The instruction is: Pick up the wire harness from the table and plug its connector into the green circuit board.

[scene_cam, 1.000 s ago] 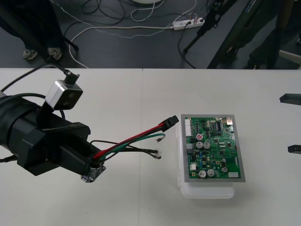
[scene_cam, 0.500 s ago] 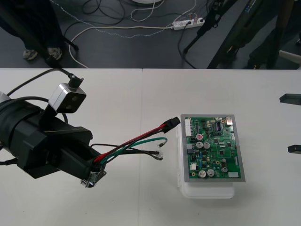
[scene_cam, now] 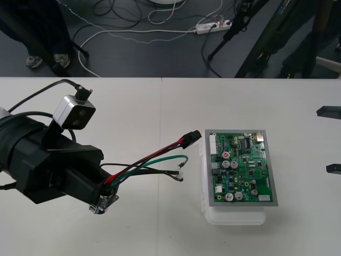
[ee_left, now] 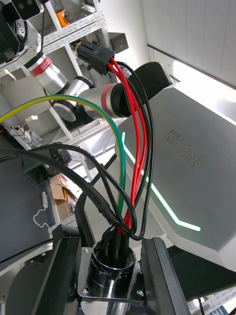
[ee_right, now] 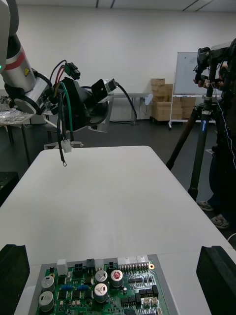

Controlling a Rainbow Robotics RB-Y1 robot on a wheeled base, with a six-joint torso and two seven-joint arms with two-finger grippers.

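The left claw (scene_cam: 104,193) clenches the harness (scene_cam: 154,160) by its socket (ee_left: 110,278).
Its black plug (scene_cam: 192,140) hangs just left of the green board (scene_cam: 242,168); the right claw (scene_cam: 331,140) waits released at the desk (scene_cam: 160,229) edge.

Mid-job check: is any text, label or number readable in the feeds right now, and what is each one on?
"RAINBOW ROBOTICS": printed beside a small logo on the grey panel behind the wires of the harness, in the left wrist view.
Markings on the green circuit board: too small to read.
Nothing else legible.
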